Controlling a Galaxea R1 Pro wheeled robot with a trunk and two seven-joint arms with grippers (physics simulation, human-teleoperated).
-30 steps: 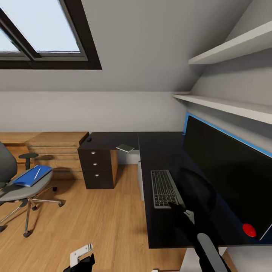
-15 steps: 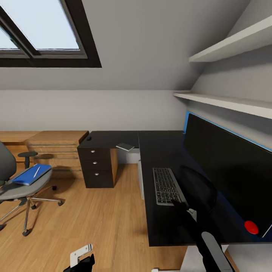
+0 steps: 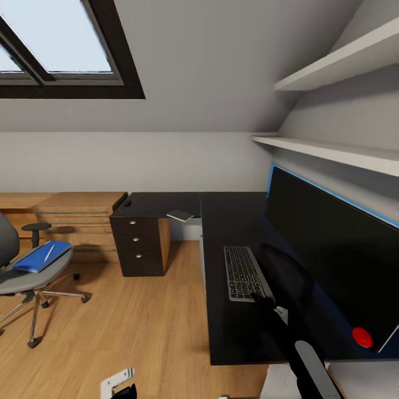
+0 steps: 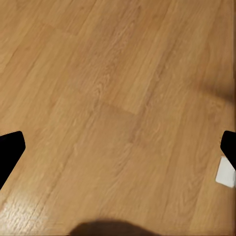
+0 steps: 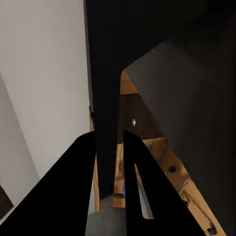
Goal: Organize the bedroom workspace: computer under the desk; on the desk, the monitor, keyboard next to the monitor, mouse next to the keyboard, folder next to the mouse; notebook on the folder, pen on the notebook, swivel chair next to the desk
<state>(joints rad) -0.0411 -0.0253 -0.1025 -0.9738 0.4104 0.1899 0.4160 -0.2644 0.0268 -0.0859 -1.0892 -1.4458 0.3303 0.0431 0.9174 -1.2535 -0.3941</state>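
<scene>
On the black desk [image 3: 221, 221] the keyboard [image 3: 243, 272] lies beside the wide monitor [image 3: 332, 249]. My right gripper [image 3: 260, 301] is shut on its near corner. In the right wrist view the keyboard [image 5: 104, 73] runs edge-on between the fingers of that gripper [image 5: 109, 147]. The mouse [image 3: 128, 203] and the grey notebook [image 3: 181, 215] sit on the desk's far wing. At the left stands the swivel chair [image 3: 16, 280], with the blue folder [image 3: 33, 260] and the pen [image 3: 49, 252] on its seat. My left gripper [image 4: 118, 150] hangs open over the floor. The computer is out of view.
A dark drawer unit [image 3: 138, 246] carries the desk's far wing, and a light-wood chest [image 3: 77, 219] stands beside it. Two white shelves [image 3: 332, 152] run above the monitor. Wood floor [image 3: 122, 321] stretches between the chair and the desk.
The camera has turned a little, so the whole picture has shifted left. The keyboard, held by my right gripper, has slid slightly toward the monitor.
</scene>
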